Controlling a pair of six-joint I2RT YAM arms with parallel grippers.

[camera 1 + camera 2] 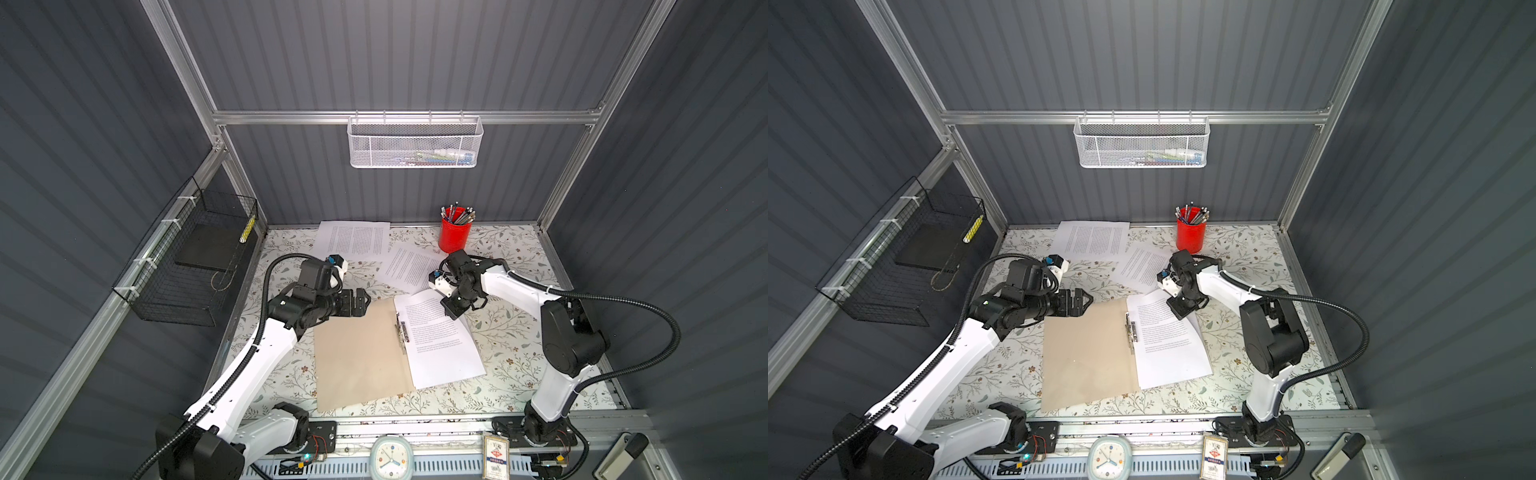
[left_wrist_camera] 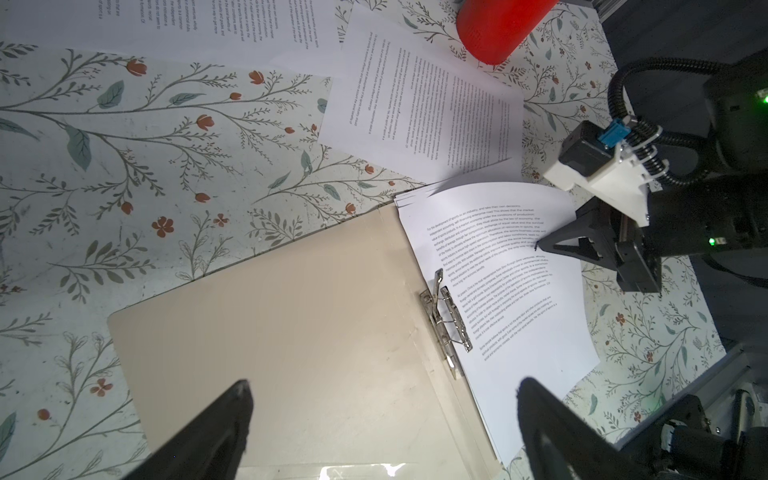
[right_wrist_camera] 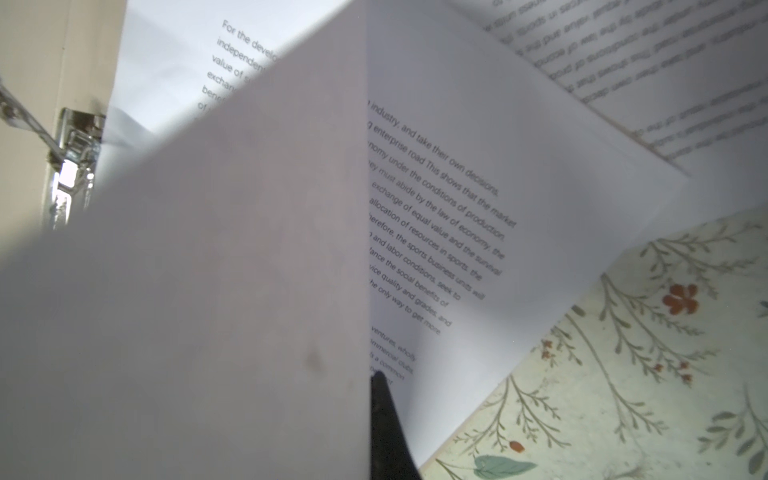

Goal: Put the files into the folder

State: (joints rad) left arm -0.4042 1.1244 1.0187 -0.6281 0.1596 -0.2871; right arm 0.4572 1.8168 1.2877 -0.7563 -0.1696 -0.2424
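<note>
Your right gripper [image 1: 450,311] is fully closed and has the right edge of the top sheet [image 2: 498,232] pinched between its jaws. In the right wrist view that sheet bows up in front of the lens, beside one black finger [image 3: 384,415].

The top sheet belongs to a stack of white printed paper sheets [image 1: 446,353]. This stack lies on the right half of the plain tan card folder [image 1: 353,357], which is spread open and flat on the floral tabletop [image 1: 498,332]. The stack's inner edge runs along the metal clip [image 1: 401,332] at the spine. In the left wrist view the clip's lever looks raised, but you cannot tell whether the paper sits under it.

Your left gripper [image 1: 360,300] has its jaws spread wide and holds nothing. It hovers over the far corner of the folder's bare left flap.

Two loose printed sheets lie outside the folder. One is a back sheet [image 1: 353,240] at the table's rear edge. The other is a slanted sheet [image 1: 409,266] between it and the folder, near the red pen cup [image 1: 455,236].

By my reading you are partway through: several pages are in, the gripped one needs settling, and two remain to collect.
</note>
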